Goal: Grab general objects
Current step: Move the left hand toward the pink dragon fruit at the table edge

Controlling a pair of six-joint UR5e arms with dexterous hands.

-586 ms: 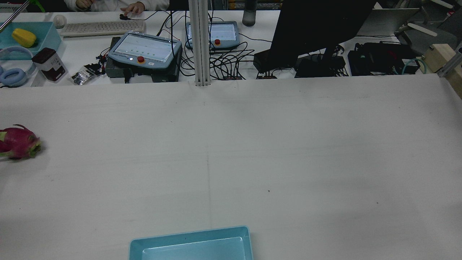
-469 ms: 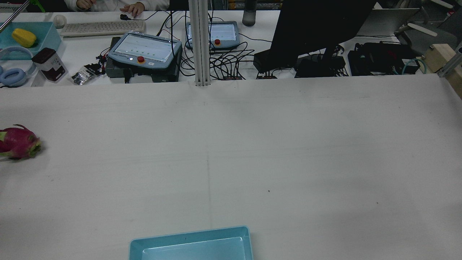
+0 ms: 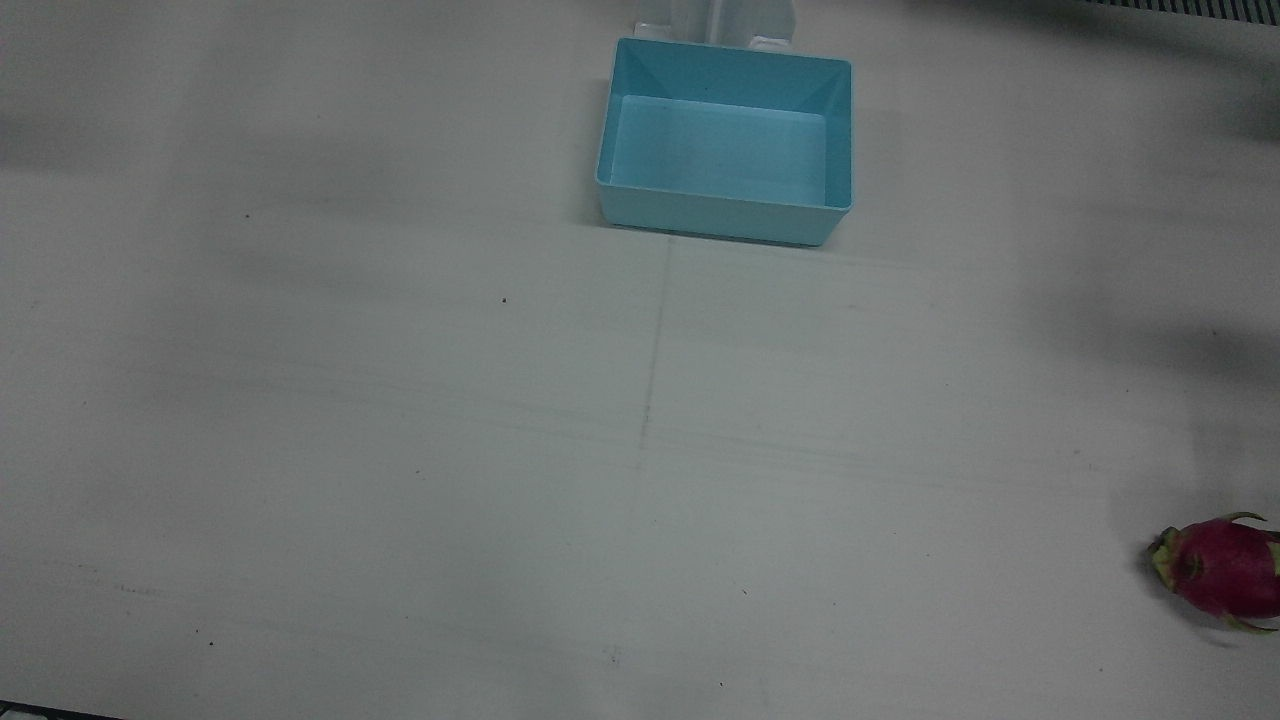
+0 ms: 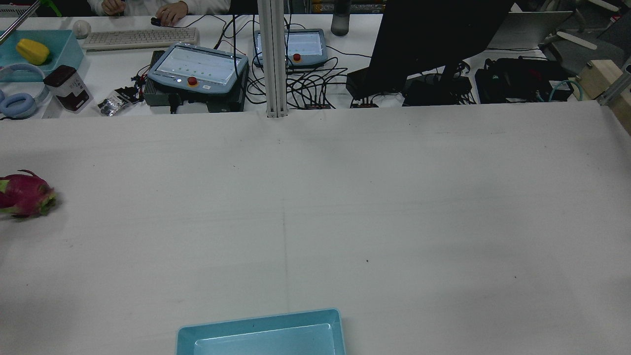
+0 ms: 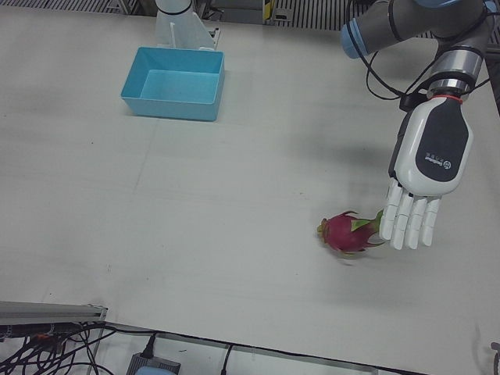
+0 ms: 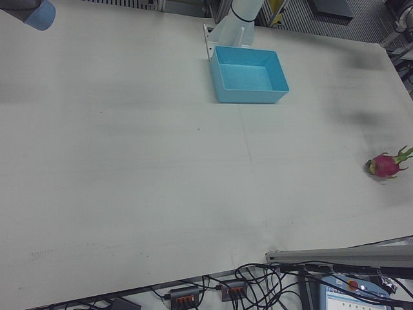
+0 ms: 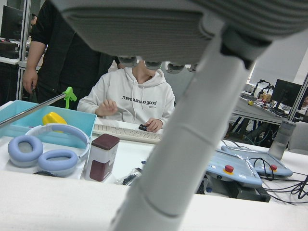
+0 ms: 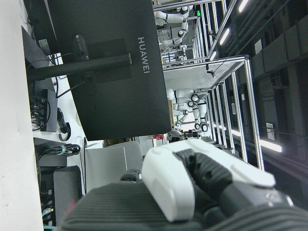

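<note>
dragon fruit at lower right of the left-front view — alone on the table

its long axis runs roughly left-right; the left hand hangs just right of it, released, fingers nearly level — clearly nearer. right hand's state: cannot tell.

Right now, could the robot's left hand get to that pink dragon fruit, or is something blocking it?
Probably yes. The left hand hangs open right beside the dragon fruit, fingers pointing nearly level, with only bare table around the fruit.

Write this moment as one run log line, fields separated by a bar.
left hand: open, beside dragon fruit | right hand: state unclear | blue bin: empty
</note>
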